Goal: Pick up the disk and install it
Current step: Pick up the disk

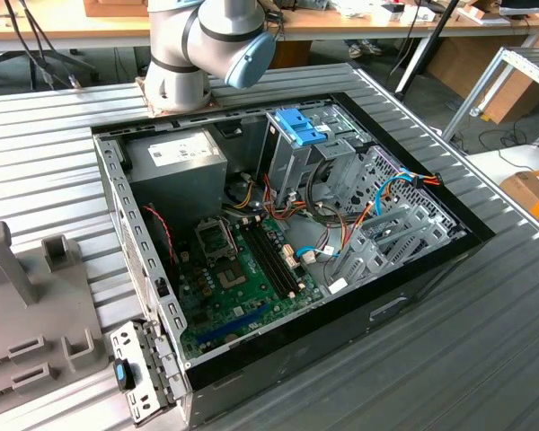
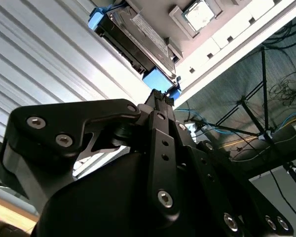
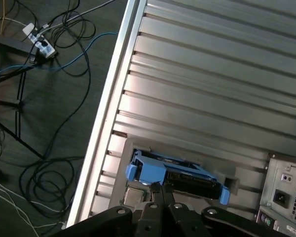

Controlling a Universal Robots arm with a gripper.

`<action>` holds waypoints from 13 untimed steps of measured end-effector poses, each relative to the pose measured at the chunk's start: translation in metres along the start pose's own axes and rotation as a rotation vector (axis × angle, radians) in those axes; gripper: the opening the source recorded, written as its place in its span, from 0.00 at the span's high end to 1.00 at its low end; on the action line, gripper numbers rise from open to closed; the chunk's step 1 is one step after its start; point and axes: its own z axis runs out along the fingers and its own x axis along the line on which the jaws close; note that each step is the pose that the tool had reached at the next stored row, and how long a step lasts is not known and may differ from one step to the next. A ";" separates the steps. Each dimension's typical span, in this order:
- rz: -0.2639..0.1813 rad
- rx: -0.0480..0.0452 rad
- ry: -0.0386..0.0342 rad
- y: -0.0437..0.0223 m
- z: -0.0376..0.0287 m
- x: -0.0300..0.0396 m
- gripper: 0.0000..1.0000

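Our end effector (image 2: 160, 95) hangs clenched and empty, tips just short of the disk (image 3: 180, 177), which lies in a grey holder (image 3: 202, 155) near the edge of the table (image 3: 212, 74). We judge it should open wide, centre over the black body, then close squarely.

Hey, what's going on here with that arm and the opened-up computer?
A robot arm is working on fitting a disk into the open computer case. Right now its gripper hangs clear above the disk, a black drive in blue rails. The disk lies in a grey holder on the ribbed metal table just outside the case, so it is not yet installed.
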 end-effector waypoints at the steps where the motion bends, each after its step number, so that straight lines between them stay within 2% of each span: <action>1: -0.011 -0.0003 0.0004 0.0000 0.0000 0.0000 0.89; 10: -0.141 -0.0034 0.0060 0.0000 0.0000 0.0000 0.89; 12: -0.216 -0.0053 0.0092 0.0000 0.0000 0.0000 0.89; 13: -0.231 -0.0056 0.0098 0.0000 0.0000 0.0000 0.89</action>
